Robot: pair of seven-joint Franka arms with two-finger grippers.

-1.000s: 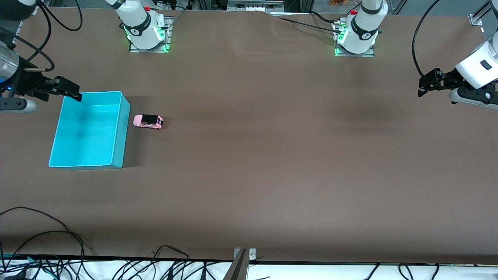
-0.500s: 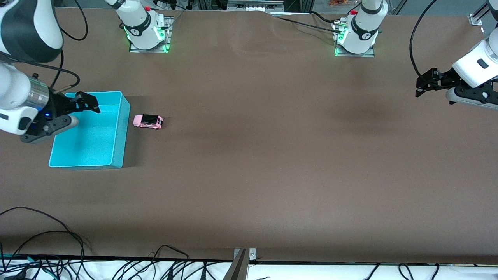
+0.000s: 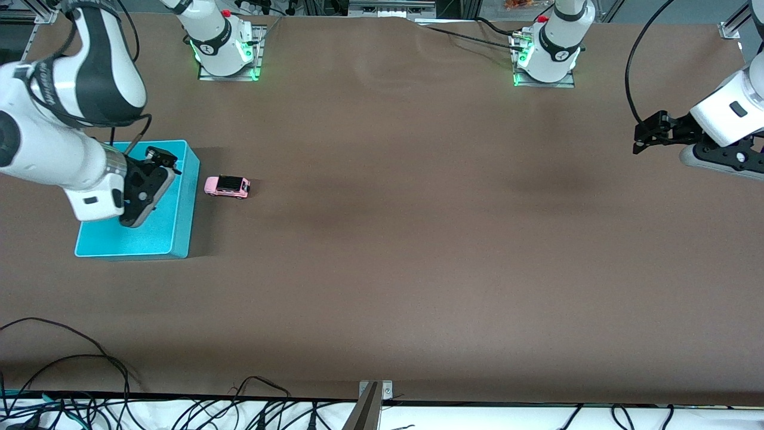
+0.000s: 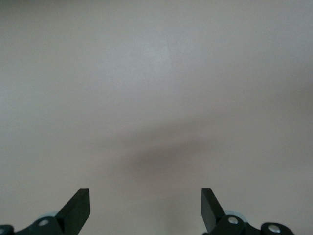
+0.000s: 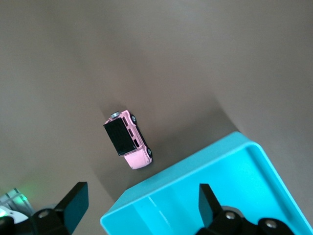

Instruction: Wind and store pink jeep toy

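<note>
Brown surface [image 3: 418, 239], with cables along its near edge. Pink jeep toy [image 3: 227, 186] stands on its wheels just beside the turquoise bin [image 3: 179, 239], long axis along the surface's length. Right tool [image 3: 156, 160] hovers over the bin, fingers wide. Left tool [image 3: 643, 131], also wide, waits over the left arm's end.

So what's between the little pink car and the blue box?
Nothing: the front view shows only bare table between the pink jeep toy and the turquoise bin, which sit side by side, apart.
</note>
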